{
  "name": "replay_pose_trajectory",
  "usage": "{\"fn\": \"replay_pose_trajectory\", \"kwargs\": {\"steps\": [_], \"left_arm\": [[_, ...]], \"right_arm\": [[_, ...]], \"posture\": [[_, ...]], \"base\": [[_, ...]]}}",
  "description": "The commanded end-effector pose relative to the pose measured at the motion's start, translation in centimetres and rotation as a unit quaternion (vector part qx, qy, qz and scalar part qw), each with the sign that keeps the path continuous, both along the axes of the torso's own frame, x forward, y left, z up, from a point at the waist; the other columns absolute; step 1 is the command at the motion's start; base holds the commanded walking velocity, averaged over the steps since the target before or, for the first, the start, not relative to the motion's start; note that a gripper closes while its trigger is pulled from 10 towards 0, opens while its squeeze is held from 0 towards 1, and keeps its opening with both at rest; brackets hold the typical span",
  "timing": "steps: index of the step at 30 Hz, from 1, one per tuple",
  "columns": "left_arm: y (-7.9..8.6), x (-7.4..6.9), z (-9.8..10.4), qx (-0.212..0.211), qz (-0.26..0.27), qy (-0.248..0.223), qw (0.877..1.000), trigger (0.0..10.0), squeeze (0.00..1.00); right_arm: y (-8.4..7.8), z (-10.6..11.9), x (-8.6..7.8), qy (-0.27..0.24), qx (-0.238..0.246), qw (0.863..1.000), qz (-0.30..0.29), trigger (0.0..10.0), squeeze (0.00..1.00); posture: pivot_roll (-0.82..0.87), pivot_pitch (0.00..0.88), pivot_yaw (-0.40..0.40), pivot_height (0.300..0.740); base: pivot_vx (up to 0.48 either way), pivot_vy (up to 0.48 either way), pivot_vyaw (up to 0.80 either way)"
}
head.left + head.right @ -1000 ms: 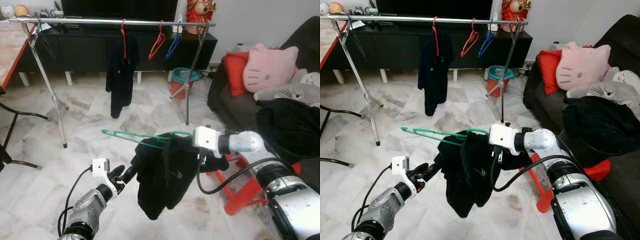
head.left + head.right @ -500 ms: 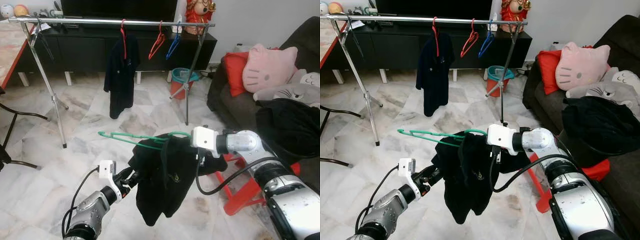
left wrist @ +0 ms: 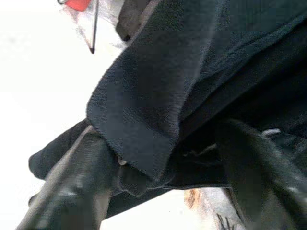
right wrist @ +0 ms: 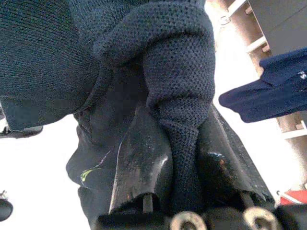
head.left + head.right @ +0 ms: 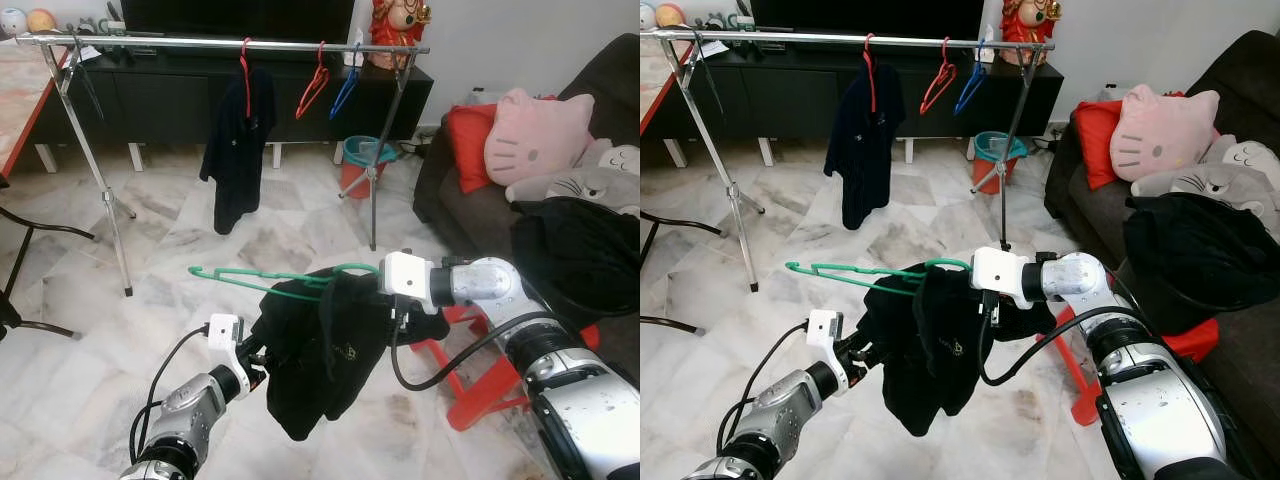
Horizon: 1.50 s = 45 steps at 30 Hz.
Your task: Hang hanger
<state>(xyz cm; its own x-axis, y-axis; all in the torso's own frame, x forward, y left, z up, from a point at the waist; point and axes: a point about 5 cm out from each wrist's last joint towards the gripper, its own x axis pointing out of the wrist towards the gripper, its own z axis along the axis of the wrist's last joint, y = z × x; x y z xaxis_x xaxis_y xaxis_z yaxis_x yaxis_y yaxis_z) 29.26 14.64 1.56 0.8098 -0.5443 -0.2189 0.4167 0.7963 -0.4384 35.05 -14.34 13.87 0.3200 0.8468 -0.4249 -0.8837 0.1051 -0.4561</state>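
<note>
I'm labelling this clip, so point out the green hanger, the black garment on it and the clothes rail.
green hanger (image 5: 250, 275), left eye view, on its bare straight arm.
black garment (image 5: 310, 370), left eye view, on the middle of the hanging cloth.
clothes rail (image 5: 170, 42), left eye view, on the top bar.
</note>
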Motion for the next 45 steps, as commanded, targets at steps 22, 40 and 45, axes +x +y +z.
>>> {"fn": "replay_pose_trajectory", "kwargs": {"steps": [22,40,45], "left_arm": [[-0.1,0.1,0.2,-0.002,-0.013,-0.009,1.000,0.0,0.00],[3.2,0.4,-0.2,0.051,0.113,0.014,0.992,0.0,0.00],[4.7,0.5,-0.4,0.067,0.178,0.035,0.981,0.0,0.00]], "right_arm": [[-0.3,1.2,0.4,-0.020,0.012,1.000,-0.005,0.0,0.00],[-1.1,0.4,0.0,-0.016,0.008,1.000,-0.015,0.0,0.00],[-1.7,0.4,-0.1,-0.011,0.010,1.000,-0.021,0.0,0.00]], "posture": [[0.06,0.000,-0.177,0.740],[0.06,0.000,-0.167,0.740],[0.07,0.000,-0.168,0.740]], "base": [[0.000,0.000,0.00],[0.000,0.000,0.00],[0.000,0.000,0.00]]}}
